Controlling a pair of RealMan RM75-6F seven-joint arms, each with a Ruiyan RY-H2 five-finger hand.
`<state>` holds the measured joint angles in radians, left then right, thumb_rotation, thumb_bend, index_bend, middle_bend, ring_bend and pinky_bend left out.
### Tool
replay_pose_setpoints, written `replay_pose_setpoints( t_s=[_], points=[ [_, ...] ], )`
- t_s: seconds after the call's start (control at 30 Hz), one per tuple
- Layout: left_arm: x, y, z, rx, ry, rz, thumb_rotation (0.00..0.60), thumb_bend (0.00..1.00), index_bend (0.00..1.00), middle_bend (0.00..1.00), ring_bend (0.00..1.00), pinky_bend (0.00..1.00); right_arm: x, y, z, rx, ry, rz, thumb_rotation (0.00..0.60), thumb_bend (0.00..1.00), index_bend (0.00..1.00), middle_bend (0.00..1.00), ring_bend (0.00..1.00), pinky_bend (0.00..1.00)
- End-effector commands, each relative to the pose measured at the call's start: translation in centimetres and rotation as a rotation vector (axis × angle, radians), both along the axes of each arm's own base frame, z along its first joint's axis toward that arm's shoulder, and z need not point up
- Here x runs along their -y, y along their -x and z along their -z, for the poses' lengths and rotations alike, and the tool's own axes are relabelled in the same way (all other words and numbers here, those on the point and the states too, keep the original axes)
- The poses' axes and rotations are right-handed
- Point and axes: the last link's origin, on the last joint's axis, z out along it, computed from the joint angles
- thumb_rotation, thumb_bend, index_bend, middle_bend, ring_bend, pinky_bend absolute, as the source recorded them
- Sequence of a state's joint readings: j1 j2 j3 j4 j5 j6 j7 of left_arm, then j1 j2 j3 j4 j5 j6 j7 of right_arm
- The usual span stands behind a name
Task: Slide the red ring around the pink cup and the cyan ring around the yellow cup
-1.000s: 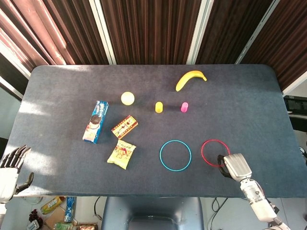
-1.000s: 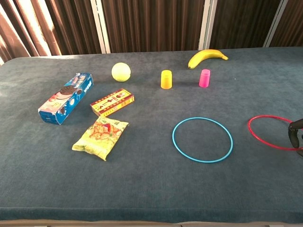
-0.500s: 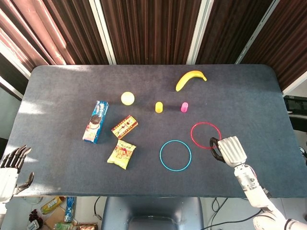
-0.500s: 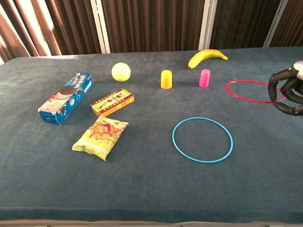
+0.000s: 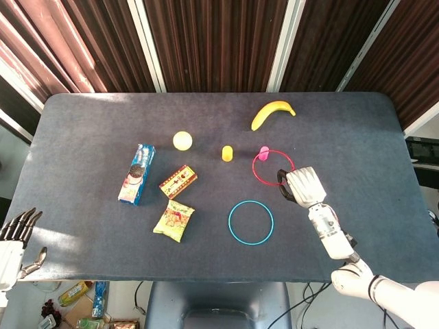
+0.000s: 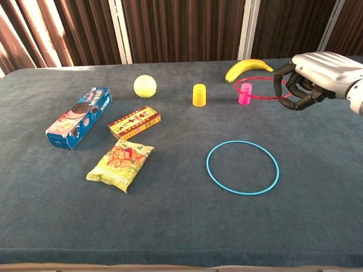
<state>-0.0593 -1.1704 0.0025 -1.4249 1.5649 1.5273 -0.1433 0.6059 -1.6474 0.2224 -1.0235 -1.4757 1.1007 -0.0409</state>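
The right hand [image 6: 317, 73], at the right of the chest view, holds the red ring [image 6: 258, 89] with its dark fingers [image 6: 286, 85] curled over the ring's near-right edge. The ring, a thin rigid hoop, extends leftward from the fingers toward the pink cup [image 6: 244, 93] in the upper centre. In the chest view its far-left arc crosses the cup's top. In the head view the pink cup [image 5: 264, 150] sits at the upper-left rim of the red ring [image 5: 273, 167]. Whether the hoop already encloses the cup or rides above its lip cannot be told.

The coming move probably turns on this: the cup lies left of the fingers, near the ring's far edge, so the hoop likely needs carrying a little farther that way before being lowered.

The cyan ring [image 5: 250, 222] lies flat on the dark blue felt-like tabletop [image 5: 82, 123], lower centre, well apart from the small yellow cup [image 5: 227, 152]. The left hand [image 5: 15, 240], lower left corner of the head view, holds nothing, its fingers loosely extended. The right hand is much the nearer to both rings.
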Motion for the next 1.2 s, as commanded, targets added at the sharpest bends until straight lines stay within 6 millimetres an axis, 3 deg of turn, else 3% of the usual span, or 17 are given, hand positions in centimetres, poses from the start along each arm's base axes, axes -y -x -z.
replay_pose_setpoints(
  t_s=[0.03,0.3,0.7,0.8,0.93,1.0,1.2],
  points=[
    [0.0,0.1,0.0,0.001,-0.001,-0.005,0.600,0.43,0.00,0.00,0.00,0.13,1.7,-1.5,1.9,0.002,-0.003,-0.029,0.600,0.68,0.94,0.97,1.00,1.00],
    [0.1,0.3,-0.2,0.002,-0.005,-0.011,0.600,0.43,0.00,0.00,0.00,0.13,3.9,-1.6,2.8,-0.065,0.053,-0.036,0.600,0.68,0.94,0.97,1.00,1.00],
    [0.1,0.4,-0.2,-0.002,-0.004,-0.018,0.600,0.43,0.00,0.00,0.00,0.12,4.7,1.2,2.8,-0.134,0.056,0.049,0.600,0.68,0.94,0.97,1.00,1.00],
    [0.1,0.5,-0.2,-0.002,-0.006,-0.024,0.600,0.43,0.00,0.00,0.00,0.12,4.7,1.3,2.8,-0.089,0.043,0.054,0.600,0.66,0.81,0.97,1.00,1.00],
    [0.0,0.5,0.0,-0.006,0.001,-0.027,0.600,0.43,0.00,0.00,0.00,0.13,4.7,1.3,2.3,-0.070,0.044,0.038,0.600,0.45,0.64,0.97,1.00,1.00],
    [0.1,0.5,0.1,-0.006,0.003,-0.024,0.600,0.43,0.00,0.00,0.00,0.13,4.7,1.4,1.9,-0.059,0.050,0.033,0.600,0.40,0.58,0.97,1.00,1.00],
    [0.1,0.4,0.1,-0.010,0.004,-0.020,0.600,0.43,0.00,0.00,0.00,0.12,4.5,1.6,0.7,-0.038,0.065,0.033,0.600,0.38,0.53,0.97,1.00,1.00]
  ],
)
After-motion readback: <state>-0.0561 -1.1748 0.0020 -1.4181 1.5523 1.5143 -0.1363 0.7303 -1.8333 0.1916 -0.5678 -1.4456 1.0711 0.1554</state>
